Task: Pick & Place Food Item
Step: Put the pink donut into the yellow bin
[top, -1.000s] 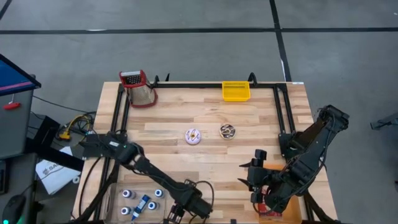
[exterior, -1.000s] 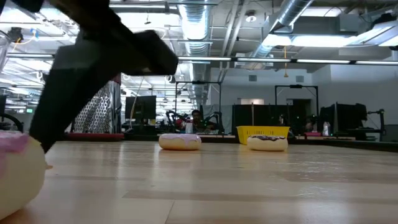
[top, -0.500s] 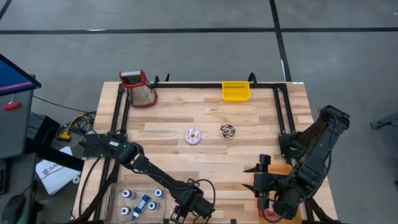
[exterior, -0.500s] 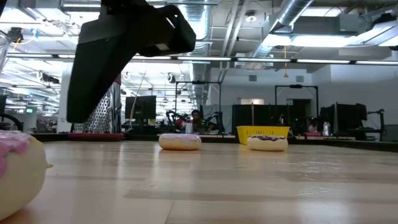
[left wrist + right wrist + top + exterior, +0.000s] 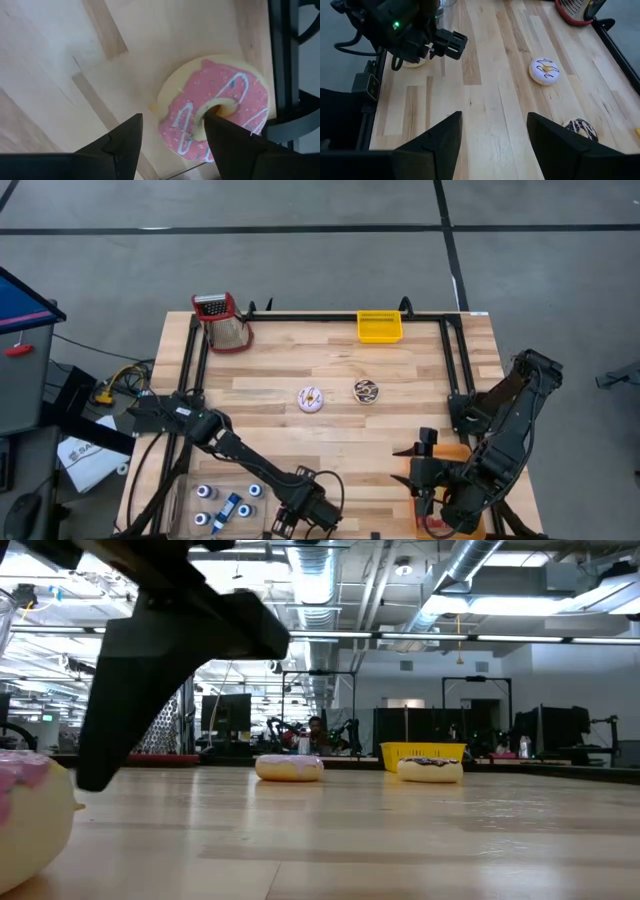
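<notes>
**Left gripper (image 5: 174, 120) back down over pink donut (image 5: 235, 95)**

Jaws apart, pointing straight down: one finger outside the rim, the other at the hole, nothing clamped yet. Lifted half a second ago, now lowered again; looks like a re-align before the pinch. Donut flat on table (image 5: 300, 440) at the 6 o'clock edge. Right gripper (image 5: 425, 480) open, swung slightly outward, idle at 5 o'clock. Yellow bin (image 5: 380, 327) at 1 o'clock, probably the drop target.
</notes>
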